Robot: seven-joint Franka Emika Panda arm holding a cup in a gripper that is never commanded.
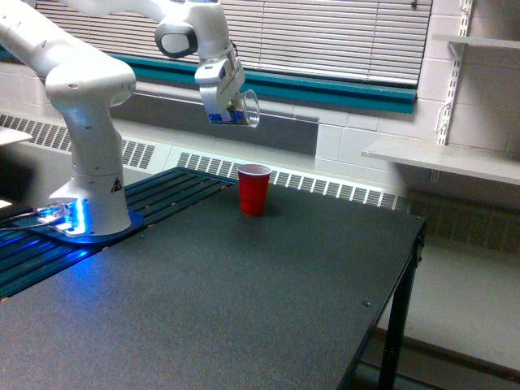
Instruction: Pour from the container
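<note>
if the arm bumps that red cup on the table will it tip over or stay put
Probably tips or slides. The red cup looks like thin plastic, likely light. It stands tall on a base narrower than its rim, unsupported on the flat table. Whether anything inside weighs it down isn't visible.

Lab; robot arm (pixel 89 106), cinderblock wall (pixel 479 89), blinds (pixel 341 36)

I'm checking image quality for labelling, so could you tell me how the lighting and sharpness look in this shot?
Exterior view: soft and slightly blurry throughout; even indoor light, faint shadow beside the red cup; blue glow at the arm's base; the clear cup in the gripper is hard to make out against the wall, contents indiscernible.
</note>
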